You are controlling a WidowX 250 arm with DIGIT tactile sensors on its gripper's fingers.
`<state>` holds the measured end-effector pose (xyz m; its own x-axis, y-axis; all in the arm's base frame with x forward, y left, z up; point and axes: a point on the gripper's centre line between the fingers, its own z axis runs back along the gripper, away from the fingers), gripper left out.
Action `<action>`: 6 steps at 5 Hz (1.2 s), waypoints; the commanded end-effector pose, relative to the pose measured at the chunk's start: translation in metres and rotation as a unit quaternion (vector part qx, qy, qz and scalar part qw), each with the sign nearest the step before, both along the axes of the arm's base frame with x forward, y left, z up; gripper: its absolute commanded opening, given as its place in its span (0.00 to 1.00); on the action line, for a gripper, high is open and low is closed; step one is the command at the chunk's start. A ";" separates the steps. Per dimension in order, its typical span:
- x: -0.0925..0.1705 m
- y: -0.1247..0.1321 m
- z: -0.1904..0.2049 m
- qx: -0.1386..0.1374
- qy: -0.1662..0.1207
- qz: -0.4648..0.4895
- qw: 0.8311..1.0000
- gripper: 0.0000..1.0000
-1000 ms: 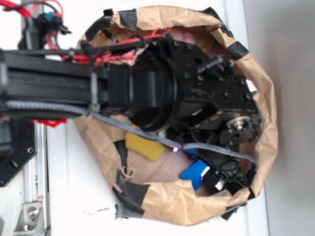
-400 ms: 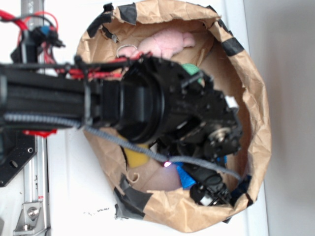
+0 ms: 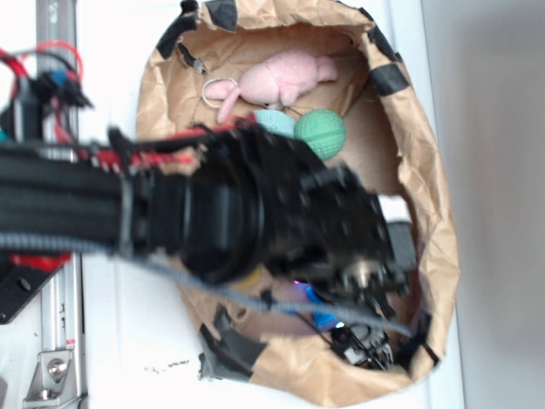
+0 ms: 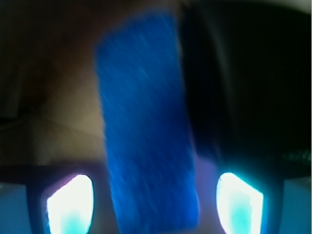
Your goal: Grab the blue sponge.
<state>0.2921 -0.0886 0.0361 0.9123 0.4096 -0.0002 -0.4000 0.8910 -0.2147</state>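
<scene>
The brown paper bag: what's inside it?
Inside the paper bag lie a pink plush toy, a green ball, a pale teal cloth and a sliver of the blue sponge. The robot arm covers the middle, hiding whatever lies beneath.

Inside the paper bag [image 3: 430, 192], the plush toy [image 3: 281, 77] lies at twelve o'clock, the ball [image 3: 322, 133] just below it, the sponge [image 4: 146, 126] at six o'clock.

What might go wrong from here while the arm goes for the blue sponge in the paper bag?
The blue sponge lies lengthwise between the gripper fingertips, nearer the left one, so closing may pinch it off-centre and let it twist free. In the exterior view the arm hides nearly all of the sponge, so a slip would be hard to spot. The wrist sits near the paper bag wall and might snag the crumpled paper.
</scene>
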 end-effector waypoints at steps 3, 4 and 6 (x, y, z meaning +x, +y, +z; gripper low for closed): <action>0.004 0.037 0.033 0.050 -0.051 -0.045 0.996 0.00; -0.011 0.075 0.064 0.067 -0.096 -0.092 0.989 0.00; -0.023 0.104 0.158 0.123 -0.141 -0.244 0.951 0.00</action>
